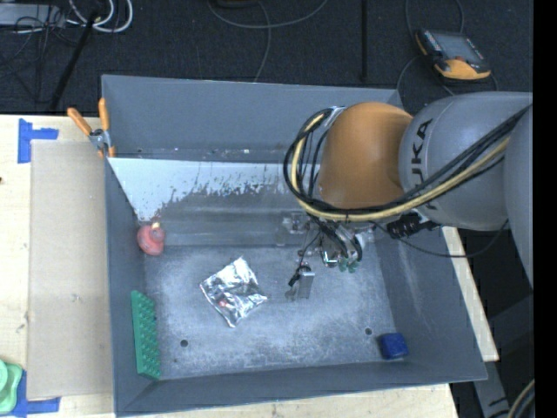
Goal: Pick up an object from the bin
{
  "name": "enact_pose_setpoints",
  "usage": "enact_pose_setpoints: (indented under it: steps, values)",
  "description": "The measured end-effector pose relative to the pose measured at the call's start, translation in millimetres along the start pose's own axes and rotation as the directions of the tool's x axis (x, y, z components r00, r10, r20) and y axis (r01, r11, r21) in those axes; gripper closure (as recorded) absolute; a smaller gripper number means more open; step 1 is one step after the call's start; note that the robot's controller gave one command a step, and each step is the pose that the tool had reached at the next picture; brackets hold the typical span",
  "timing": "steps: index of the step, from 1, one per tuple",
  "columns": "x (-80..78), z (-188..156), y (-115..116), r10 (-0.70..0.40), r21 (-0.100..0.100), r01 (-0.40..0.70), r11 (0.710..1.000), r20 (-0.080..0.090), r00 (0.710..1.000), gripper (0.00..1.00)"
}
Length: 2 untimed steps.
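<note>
The gripper (300,284) hangs low over the grey floor of the bin (218,129), and whether it is released or clenched cannot be told. Just to its left, apart from it, lies 1 crumpled silver foil packet (233,291) – the nearest thing. Farther left are a pink round thing (150,238) and a green studded strip (145,333); 1 small blue block (392,346) sits well off to its lower right.

A crumpled silver foil wrapper (233,292) lies flat on the floor of the bin (261,120). Left of the wrapper sit a pink ball (150,239) and a green studded strip (145,333). A small blue block (392,346) lies well to the wrapper's right.
</note>
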<state>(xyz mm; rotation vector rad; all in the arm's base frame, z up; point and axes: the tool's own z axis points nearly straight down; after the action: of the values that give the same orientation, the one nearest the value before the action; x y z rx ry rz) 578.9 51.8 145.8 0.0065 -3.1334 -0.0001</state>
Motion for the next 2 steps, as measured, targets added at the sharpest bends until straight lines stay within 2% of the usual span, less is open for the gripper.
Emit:
enact_pose_setpoints:
  steps: [1, 2]
  values:
    - [-9.9, 76.5, 76.5, -0.008, -0.003, 0.008, 1.000, 0.001, 1.000, 0.00]
    - [-12.2, 71.8, 72.0, -0.001, 0.000, 0.001, 1.000, 0.008, 1.000, 1.00]
